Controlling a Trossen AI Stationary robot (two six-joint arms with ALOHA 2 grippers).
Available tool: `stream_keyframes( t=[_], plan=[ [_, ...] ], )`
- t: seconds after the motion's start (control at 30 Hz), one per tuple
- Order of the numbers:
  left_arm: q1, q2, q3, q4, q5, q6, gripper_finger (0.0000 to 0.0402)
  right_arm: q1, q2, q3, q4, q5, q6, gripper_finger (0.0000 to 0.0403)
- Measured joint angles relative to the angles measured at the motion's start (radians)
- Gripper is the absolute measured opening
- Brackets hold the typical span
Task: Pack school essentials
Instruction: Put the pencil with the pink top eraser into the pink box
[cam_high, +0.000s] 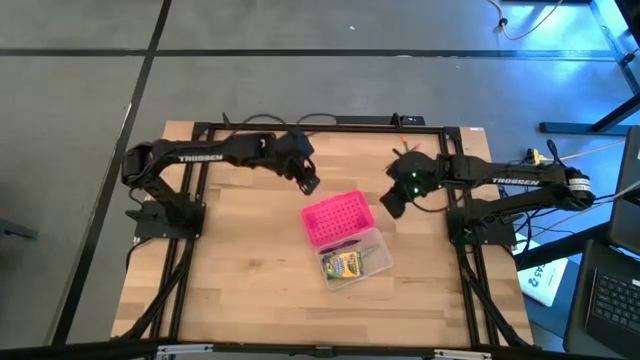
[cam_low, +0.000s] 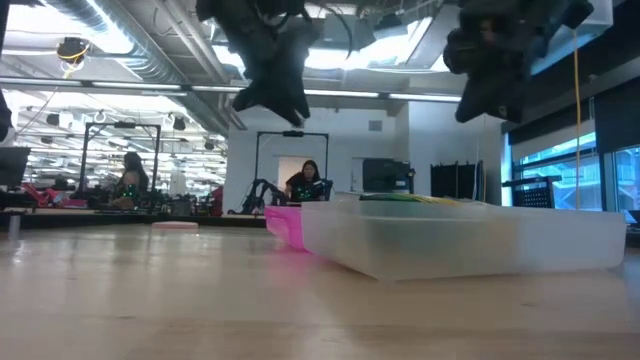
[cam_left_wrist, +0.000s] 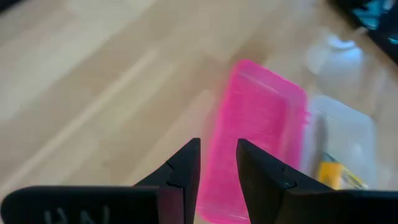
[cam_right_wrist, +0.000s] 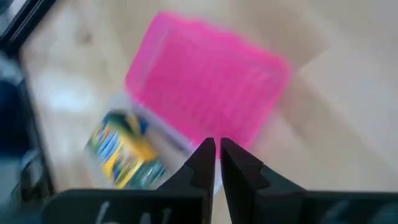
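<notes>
A clear rectangular case (cam_high: 372, 250) lies near the table's middle, its pink perforated lid (cam_high: 334, 217) open flat toward the far side. Inside lies the green-yellow crayon box (cam_high: 342, 266), also in the right wrist view (cam_right_wrist: 121, 149). A dark pen lies beside the crayon box. My left gripper (cam_high: 307, 181) hangs above the table just far-left of the lid, fingers slightly open (cam_left_wrist: 219, 146). My right gripper (cam_high: 392, 203) hangs to the lid's right, fingers shut (cam_right_wrist: 216, 144). In the low view both grippers (cam_low: 275, 95) (cam_low: 482, 85) are well above the case (cam_low: 470, 238).
A black frame (cam_high: 320, 126) borders the wooden table, with both arm bases at its sides. Bare wood lies on the near-left and around the case. People sit at desks in the room beyond the far edge (cam_low: 305, 180).
</notes>
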Motion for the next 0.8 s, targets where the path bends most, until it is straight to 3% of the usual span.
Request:
stream_keyframes(
  t=[0.2, 0.5, 0.67, 0.8],
  plan=[
    [0.103, 0.001, 0.0, 0.0, 0.039, 0.087, 0.0096, -0.098, 0.0, 0.086, -0.095, 0.185, 0.098, 0.0007],
    [0.219, 0.002, 0.0, 0.013, 0.045, 0.28, 0.0096, -0.305, 0.04, 0.125, -0.161, 0.197, 0.209, 0.0002],
    [0.271, 0.002, 0.0, 0.058, 0.181, 0.382, 0.0096, -0.406, 0.097, 0.125, -0.14, 0.2, 0.232, 0.0004],
    [0.296, 0.002, 0.003, 0.09, 0.198, 0.445, 0.0096, -0.454, 0.126, 0.126, -0.139, 0.192, 0.231, 0.0009]
  ],
)
